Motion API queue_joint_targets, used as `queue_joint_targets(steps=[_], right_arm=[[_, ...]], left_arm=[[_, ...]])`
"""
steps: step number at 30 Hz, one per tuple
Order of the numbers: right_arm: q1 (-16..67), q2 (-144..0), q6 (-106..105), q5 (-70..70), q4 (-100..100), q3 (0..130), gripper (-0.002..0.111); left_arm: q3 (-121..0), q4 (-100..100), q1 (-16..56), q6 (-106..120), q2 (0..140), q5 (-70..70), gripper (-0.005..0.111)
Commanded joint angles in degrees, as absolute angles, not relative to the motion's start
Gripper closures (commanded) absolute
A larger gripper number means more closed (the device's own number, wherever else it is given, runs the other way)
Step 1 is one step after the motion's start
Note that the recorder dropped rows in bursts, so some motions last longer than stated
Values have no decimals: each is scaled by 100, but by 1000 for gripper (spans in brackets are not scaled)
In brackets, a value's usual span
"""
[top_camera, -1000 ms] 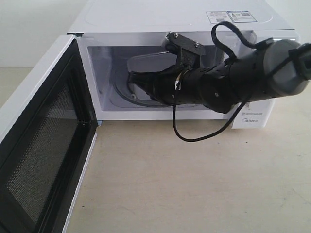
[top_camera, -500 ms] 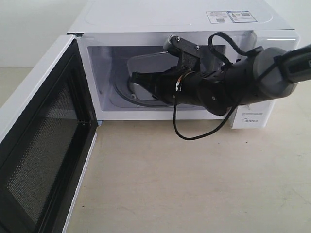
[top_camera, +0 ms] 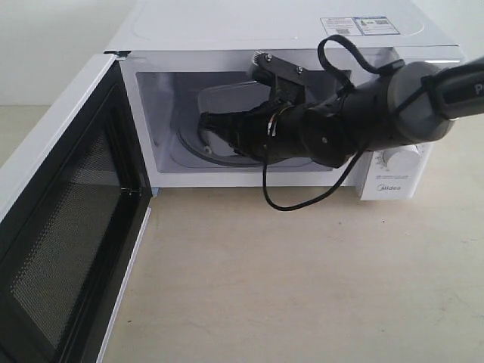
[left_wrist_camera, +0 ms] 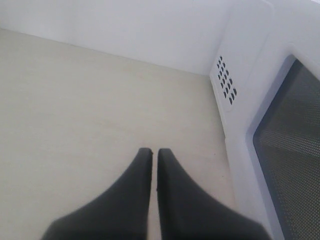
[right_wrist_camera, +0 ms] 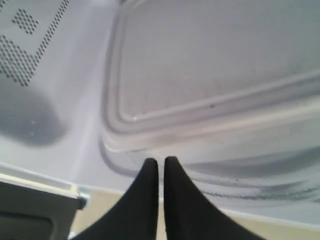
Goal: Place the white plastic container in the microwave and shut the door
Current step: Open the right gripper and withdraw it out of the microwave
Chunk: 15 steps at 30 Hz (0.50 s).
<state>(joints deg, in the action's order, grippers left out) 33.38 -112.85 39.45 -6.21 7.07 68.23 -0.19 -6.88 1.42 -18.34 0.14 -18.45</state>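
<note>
The white microwave (top_camera: 265, 30) stands with its door (top_camera: 68, 227) swung wide open to the left. The white plastic container (top_camera: 227, 98) sits inside on the glass turntable (top_camera: 189, 147). My right gripper (top_camera: 204, 125) reaches into the cavity, shut and empty. In the right wrist view its tips (right_wrist_camera: 161, 161) are low in front of the container (right_wrist_camera: 215, 65), by its near side wall. Whether they touch it I cannot tell. My left gripper (left_wrist_camera: 151, 150) is shut over bare table beside the door's mesh window (left_wrist_camera: 295, 150). It is out of the exterior view.
The right arm and its looping black cable (top_camera: 302, 200) fill the right half of the cavity opening. A round knob (top_camera: 393, 157) shows on the control panel behind the arm. Vent holes (left_wrist_camera: 226, 80) mark the white panel next to the left gripper. Beige tabletop (top_camera: 287, 287) lies in front.
The right arm has shifted left and a little deeper into the cavity, uncovering a knob on the panel. Its gripper stays shut by the container. The door has not moved.
</note>
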Motion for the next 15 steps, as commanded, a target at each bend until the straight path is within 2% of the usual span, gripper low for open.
queue_joint_targets(steps=[1, 5, 10, 15], right_arm=[[3312, -11140, 3722, 256, 1133, 6916, 108], [3541, -10748, 3002, 547, 1207, 6568, 108], [4021, -9806, 2501, 339, 1207, 5540, 108], [4559, -8676, 2199, -1006, 1207, 4085, 108]], left_arm=[[0, -667, 128, -1813, 0, -1811, 102], [0, -667, 128, -1813, 0, -1811, 102], [0, -667, 128, -1813, 0, -1811, 102], [0, -667, 128, -1813, 0, -1811, 102]])
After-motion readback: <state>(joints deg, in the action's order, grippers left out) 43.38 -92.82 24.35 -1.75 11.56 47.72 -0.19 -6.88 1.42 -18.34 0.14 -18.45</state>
